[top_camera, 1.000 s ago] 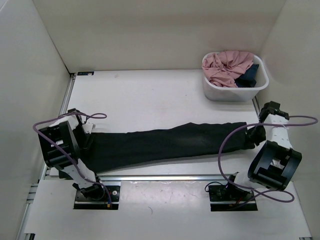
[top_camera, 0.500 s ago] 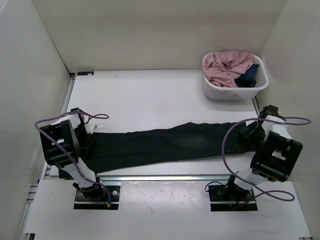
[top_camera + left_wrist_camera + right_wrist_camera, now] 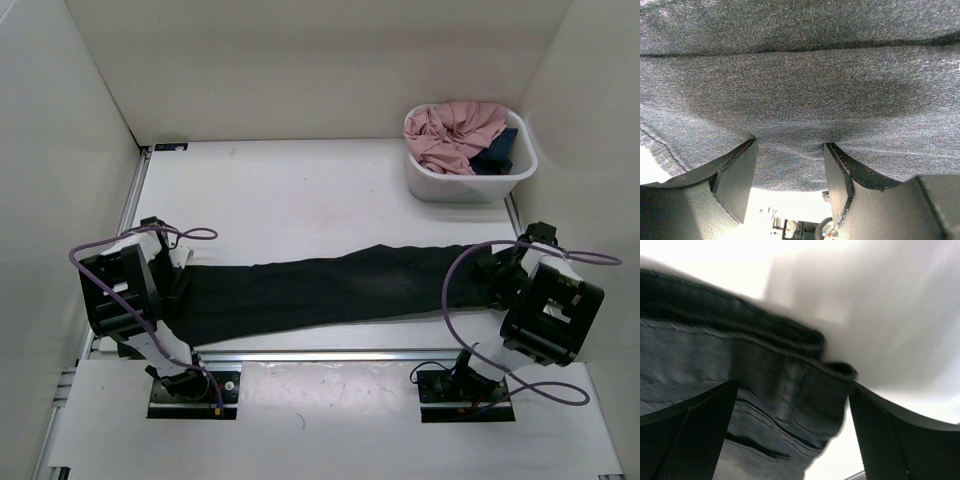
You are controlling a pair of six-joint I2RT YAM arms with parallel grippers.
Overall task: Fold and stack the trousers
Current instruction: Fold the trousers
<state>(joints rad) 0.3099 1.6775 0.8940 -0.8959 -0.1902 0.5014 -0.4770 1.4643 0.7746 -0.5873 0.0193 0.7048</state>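
Trousers [image 3: 330,290] are laid out flat and lengthwise across the near part of the table [image 3: 300,190], reaching from the left gripper [image 3: 790,145] to the right gripper [image 3: 792,386]. The left jaws are set partly apart with black cloth filling the gap, and a pinch cannot be confirmed; the right jaws are spread wide around the right-hand end. At the far right, a white tub [image 3: 425,180] is filled with a pink garment [image 3: 455,130] and a dark blue garment [image 3: 497,155].

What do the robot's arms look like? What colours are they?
Both the left arm and right arm are chunky black blocks with white sections. A looping purple cable runs along each. Their fingers are black, wedge-shaped, tapering toward the tips.
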